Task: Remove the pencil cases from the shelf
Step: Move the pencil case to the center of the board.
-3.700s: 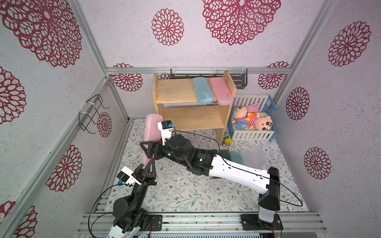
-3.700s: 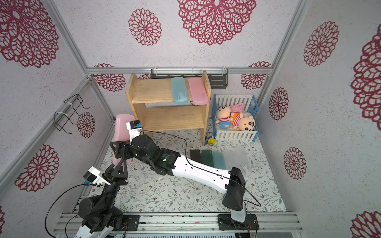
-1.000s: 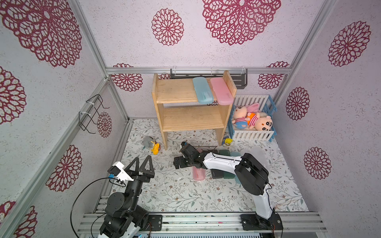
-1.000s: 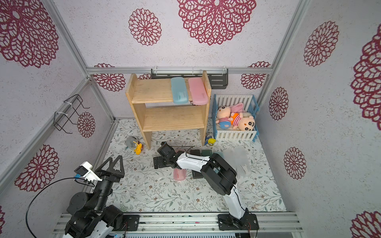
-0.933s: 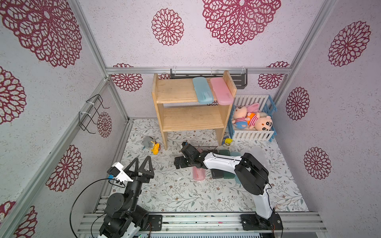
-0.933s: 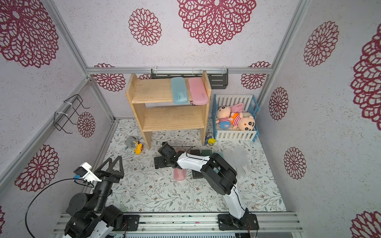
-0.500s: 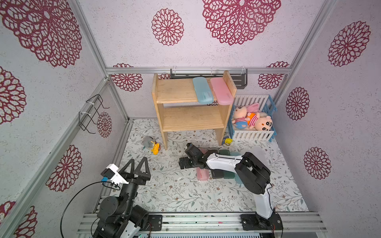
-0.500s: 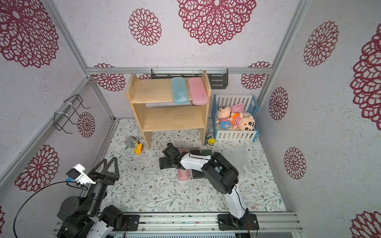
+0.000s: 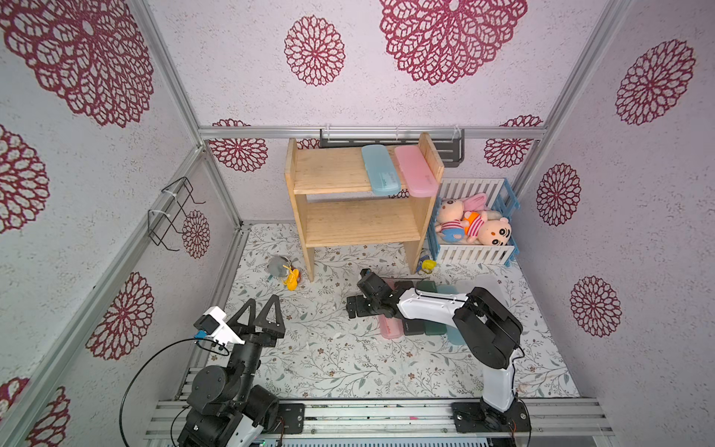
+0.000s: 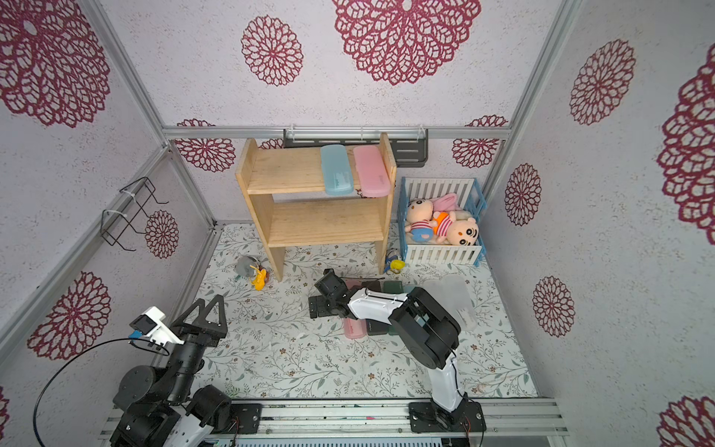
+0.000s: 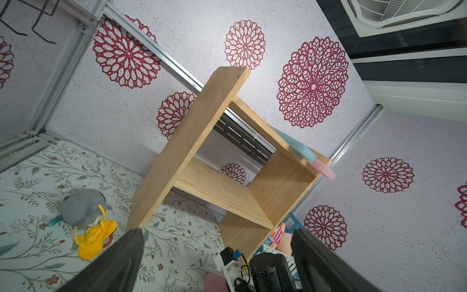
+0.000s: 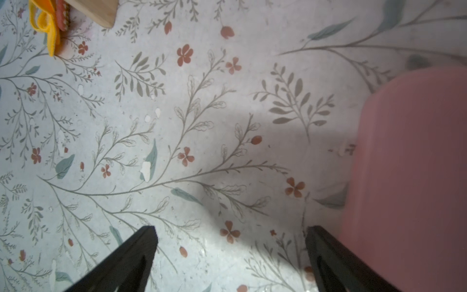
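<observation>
Currently on hand, listed by location.

Shelf (image 9: 360, 228), pine, two boards, against the back wall. Lower board bare. Top board carrying a light blue pencil case (image 9: 380, 172) and a pink pencil case (image 9: 414, 173), side by side at the right end. Front ends overhanging the edge, likely a handy lip for a pinch.

Tabletop (image 9: 329, 360), floral. Six cases laid flat in a tidy row in front of the shelf, partly under the right arm (image 9: 429, 305): second pink case (image 9: 388, 329), black case (image 9: 413, 329), dark green case (image 9: 435, 329), second light blue case (image 9: 455, 336), two frosted clear cases (image 10: 458, 298). Row kept rightward, presumably to leave the approach to the shelf free.

Right arm stretched low across the row. Right jaws spread wide, gripping nothing, just beside the second pink case; touching or not, impossible to tell.

Left arm (image 9: 247, 356) folded back near its base, probably to stay clear. Left jaws wide apart, empty, aimed up toward the shelf.

Task standing, by estimate: six of eight off, two to go.

Sundries: crib (image 9: 474, 253) with plush dolls (image 9: 470, 226); grey-and-yellow toy (image 9: 279, 267) beside a shelf leg.
</observation>
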`<state>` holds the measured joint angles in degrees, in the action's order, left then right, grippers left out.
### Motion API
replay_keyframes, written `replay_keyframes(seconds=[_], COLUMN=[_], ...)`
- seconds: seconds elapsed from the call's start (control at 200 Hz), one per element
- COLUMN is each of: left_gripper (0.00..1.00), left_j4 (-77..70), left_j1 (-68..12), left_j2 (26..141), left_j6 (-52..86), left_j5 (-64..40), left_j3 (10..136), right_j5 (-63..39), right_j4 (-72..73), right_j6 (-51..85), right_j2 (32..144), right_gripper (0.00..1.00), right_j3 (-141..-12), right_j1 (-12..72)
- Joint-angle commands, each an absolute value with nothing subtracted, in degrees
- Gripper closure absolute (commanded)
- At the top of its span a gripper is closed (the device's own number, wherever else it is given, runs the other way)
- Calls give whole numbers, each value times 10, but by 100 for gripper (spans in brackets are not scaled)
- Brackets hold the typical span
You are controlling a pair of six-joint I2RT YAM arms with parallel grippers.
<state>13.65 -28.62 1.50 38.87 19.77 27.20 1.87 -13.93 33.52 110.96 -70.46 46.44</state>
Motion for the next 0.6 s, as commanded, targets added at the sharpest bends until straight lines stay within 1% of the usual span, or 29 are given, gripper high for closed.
replay_keyframes(seconds=[0.0,0.145,0.245,0.405,0.505,0.59], left_gripper=[3,3,3,3,3,3], left_j4=[86,-1,-31,-51,-45,-30], left_j1=[-289,-290,-291,-298,-300,-300], left_j2=[50,132,203,328,402,464], left_j6=[427,491,532,591,651,659], left_j5=[171,133,122,97,96,65], left_j3=[263,256,279,357,414,484], right_j5=[43,65,66,92,111,118], right_j4=[-154,-148,-115,-50,-42,-52], right_j6=[320,293,278,250,225,215], right_j2=[1070,1051,1007,900,841,792], right_gripper=[1,1,1,1,1,1], right_j3=[-697,-680,-652,-600,-582,-572], right_j1=[448,445,446,447,442,433])
